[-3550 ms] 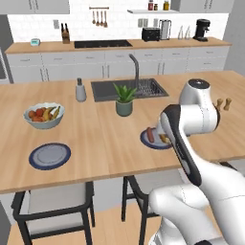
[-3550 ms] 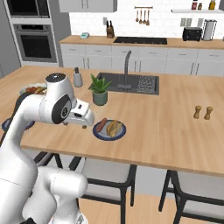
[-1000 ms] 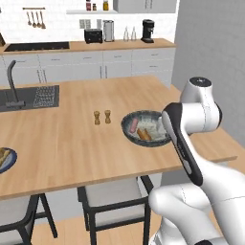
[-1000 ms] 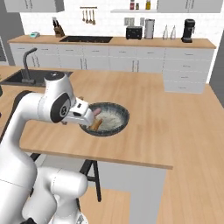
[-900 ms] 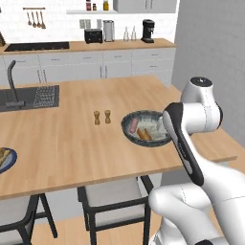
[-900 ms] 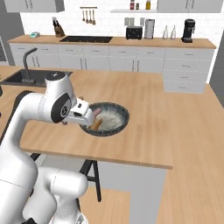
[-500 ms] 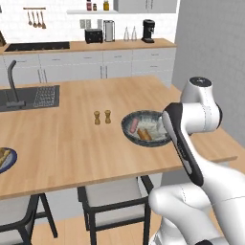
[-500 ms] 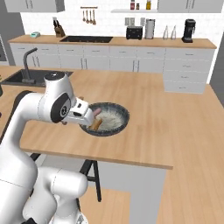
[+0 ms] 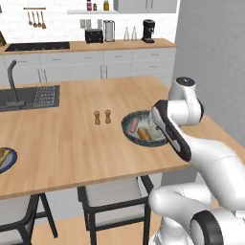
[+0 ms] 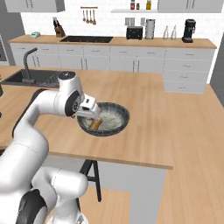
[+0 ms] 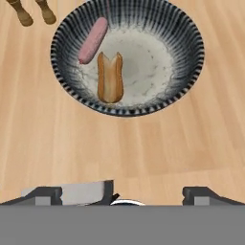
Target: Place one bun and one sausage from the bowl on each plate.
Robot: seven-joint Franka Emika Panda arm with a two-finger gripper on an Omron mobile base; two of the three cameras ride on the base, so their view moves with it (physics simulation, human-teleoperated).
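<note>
Left base view: the wide dark grey round bowl (image 9: 143,127) sits on the wooden counter (image 9: 62,139), holding a golden-tan bun (image 9: 145,135) and a pinkish sausage (image 9: 134,124). A blue-grey plate (image 9: 5,159) lies far left.

Right base view: the gripper (image 10: 93,121) hangs over the bowl's near rim.

Hand view: fingertips (image 11: 48,194) spread wide, empty; bun and sausage lie side by side.

Since the earliest pictures the base has driven along the desk (image 9: 67,143), so both base views have shifted. The arm, which then hung over a plate (image 9: 5,159) holding a bun and a sausage near the sink and potted plant, now hangs over the bowl (image 11: 186,72) at the other end. That plate now sits at the far left edge of the left base view, and the fruit bowl and plant have gone out of frame. Over the last second the arm visibly moves.
</note>
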